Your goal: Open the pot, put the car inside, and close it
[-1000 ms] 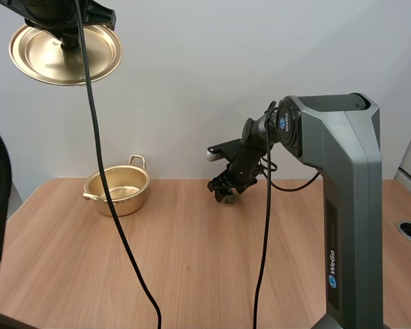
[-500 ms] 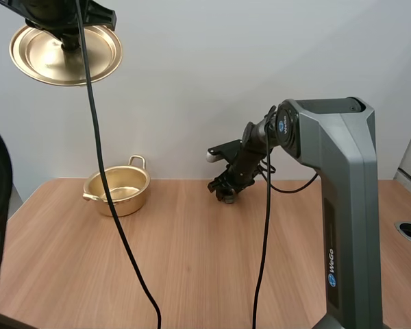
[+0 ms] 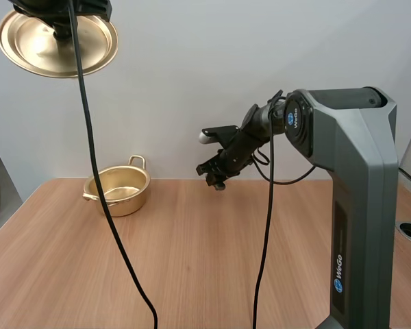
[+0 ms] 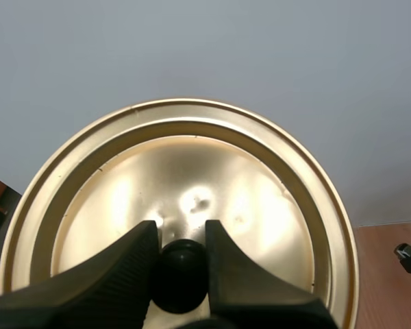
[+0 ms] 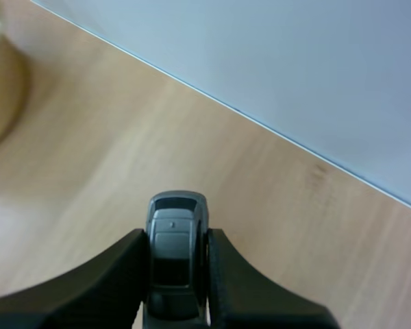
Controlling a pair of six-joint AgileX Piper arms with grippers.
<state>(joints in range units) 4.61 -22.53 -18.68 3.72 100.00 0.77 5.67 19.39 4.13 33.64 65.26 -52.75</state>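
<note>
High view: the shallow golden metal pot (image 3: 118, 190) stands uncovered on the light wooden table (image 3: 192, 267), its round golden lid (image 3: 57, 42) held well above it. The right gripper (image 3: 216, 179) hangs over the table to the pot's right, its load too small to tell. Left wrist view: the left gripper (image 4: 181, 240) pinches the lid's black round knob (image 4: 181, 274). Right wrist view: a small grey toy car (image 5: 175, 250) is clamped in the right gripper, so opening and pick-up look done, while placing and closing remain.

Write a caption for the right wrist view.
The right jaws pinch a grey toy car over the wooden table.
</note>
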